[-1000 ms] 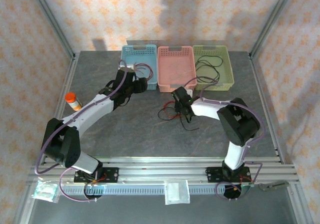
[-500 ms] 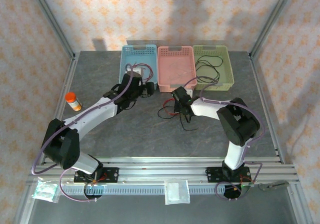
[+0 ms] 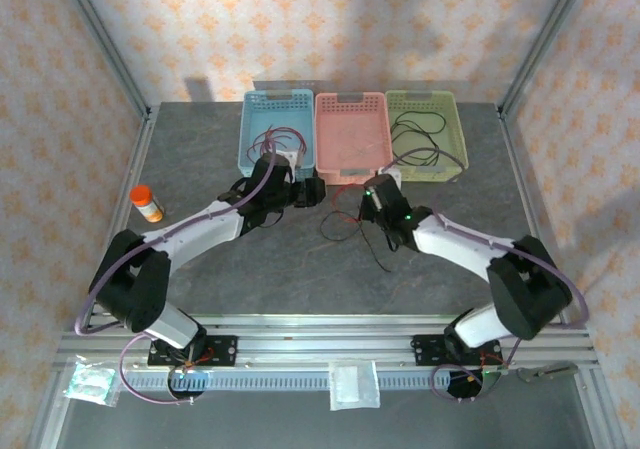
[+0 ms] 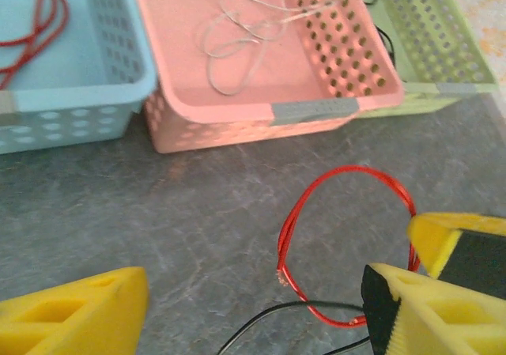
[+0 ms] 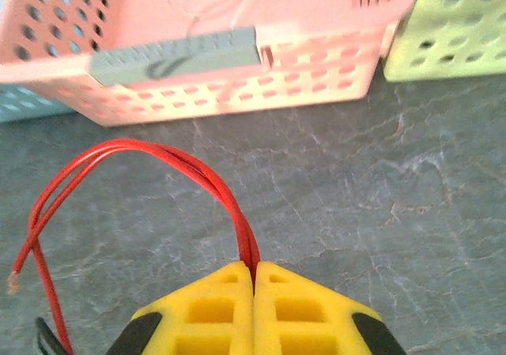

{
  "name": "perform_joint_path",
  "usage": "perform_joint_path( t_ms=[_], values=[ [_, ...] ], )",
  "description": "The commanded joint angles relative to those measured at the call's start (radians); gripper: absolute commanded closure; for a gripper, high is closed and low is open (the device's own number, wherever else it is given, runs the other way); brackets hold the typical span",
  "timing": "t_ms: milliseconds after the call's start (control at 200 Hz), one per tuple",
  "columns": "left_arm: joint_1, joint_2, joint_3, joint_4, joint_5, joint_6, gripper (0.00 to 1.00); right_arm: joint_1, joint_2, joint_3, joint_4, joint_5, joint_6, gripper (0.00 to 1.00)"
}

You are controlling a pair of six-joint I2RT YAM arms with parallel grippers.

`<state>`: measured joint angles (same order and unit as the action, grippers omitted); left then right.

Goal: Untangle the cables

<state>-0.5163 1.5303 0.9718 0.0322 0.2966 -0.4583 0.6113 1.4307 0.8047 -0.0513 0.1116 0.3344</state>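
Basket row [image 3: 350, 98] at far edge of table [image 3: 250, 279] — cables [image 3: 340, 224] before its middle, between left pincer [image 3: 312, 194] and right pincer [image 3: 372, 201].

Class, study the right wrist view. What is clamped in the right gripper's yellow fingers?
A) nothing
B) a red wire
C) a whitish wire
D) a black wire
B: the right gripper is shut on a doubled red wire that arcs up from its tips over the grey table.

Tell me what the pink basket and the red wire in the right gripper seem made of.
The pink basket: probably molded plastic, semi-matte; uniform color, regular holes. The red wire, in the right gripper: likely glossy plastic insulation over metal; its pale bare tip suggests a core.
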Motion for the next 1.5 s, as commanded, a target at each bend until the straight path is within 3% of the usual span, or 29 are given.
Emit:
perform_joint_path(
  t_ms=[0, 155, 330, 516, 571, 691, 926, 1202, 1307, 1432, 1497],
  values=[
    [0.01, 0.021, -0.001, 0.095, 0.127, -0.026, 0.27, -0.004, -0.082, -0.051, 0.074, 0.044, -0.058, 1.0],
    [0.044, 0.027, -0.02, 0.16, 0.222, -0.053, 0.3, -0.004, -0.193, -0.092, 0.117, 0.033, -0.074, 1.0],
    [0.084, 0.035, -0.014, 0.254, 0.42, -0.082, 0.3, -0.004, -0.276, -0.081, 0.125, 0.001, -0.107, 1.0],
    [0.092, 0.049, 0.021, 0.275, 0.523, -0.082, 0.3, -0.004, -0.31, -0.044, 0.122, -0.026, -0.127, 1.0],
    [0.091, 0.049, 0.029, 0.28, 0.542, -0.083, 0.31, -0.005, -0.315, -0.034, 0.125, -0.034, -0.127, 1.0],
    [0.092, 0.047, 0.034, 0.295, 0.555, -0.093, 0.44, -0.007, -0.328, -0.012, 0.128, -0.042, -0.123, 1.0],
    [0.092, 0.045, 0.076, 0.33, 0.578, -0.123, 0.44, -0.007, -0.33, 0.034, 0.108, -0.123, -0.167, 1.0],
    [0.08, 0.065, 0.123, 0.321, 0.59, -0.123, 0.78, -0.007, -0.317, 0.057, 0.127, -0.167, -0.158, 1.0],
    [0.062, 0.057, 0.139, 0.342, 0.602, -0.163, 1.0, -0.007, -0.292, 0.067, 0.152, -0.171, -0.133, 0.82],
    [0.059, 0.038, 0.133, 0.416, 0.629, -0.217, 1.0, -0.007, -0.231, 0.079, 0.181, -0.163, -0.107, 0.48],
    [0.058, 0.034, 0.138, 0.433, 0.645, -0.233, 1.0, -0.007, -0.196, 0.083, 0.208, -0.166, -0.092, 0.36]
  ],
)
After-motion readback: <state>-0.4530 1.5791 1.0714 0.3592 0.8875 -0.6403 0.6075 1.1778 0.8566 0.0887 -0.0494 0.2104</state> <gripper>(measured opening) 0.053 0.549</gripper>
